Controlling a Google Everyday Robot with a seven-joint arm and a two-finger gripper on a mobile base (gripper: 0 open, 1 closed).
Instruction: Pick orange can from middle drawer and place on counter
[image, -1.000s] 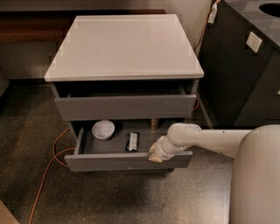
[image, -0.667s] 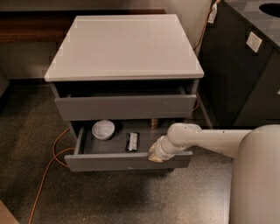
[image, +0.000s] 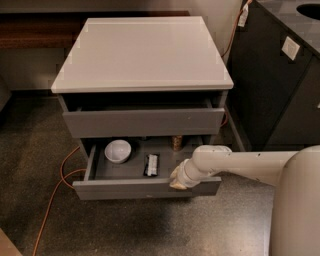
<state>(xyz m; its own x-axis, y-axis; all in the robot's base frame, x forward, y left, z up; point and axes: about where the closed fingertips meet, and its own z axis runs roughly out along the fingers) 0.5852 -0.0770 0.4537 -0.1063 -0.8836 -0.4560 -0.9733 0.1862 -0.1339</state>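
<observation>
Because the wrist covers most of the hand (image: 178, 180), set at the front right edge of the open middle drawer (image: 125, 190), its spread cannot be told. The orange can (image: 177, 143) stands upright at the drawer's back, its top hidden behind the upper drawer (image: 145, 122). Pale marks on the black packet (image: 151, 164) near the white bowl (image: 118, 150) are unreadable.

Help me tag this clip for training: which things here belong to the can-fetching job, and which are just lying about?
Job: orange can, at the back of the drawer; middle drawer, open; counter; tool, at the drawer's front right.
Lying about: white bowl; black packet; top drawer.
</observation>
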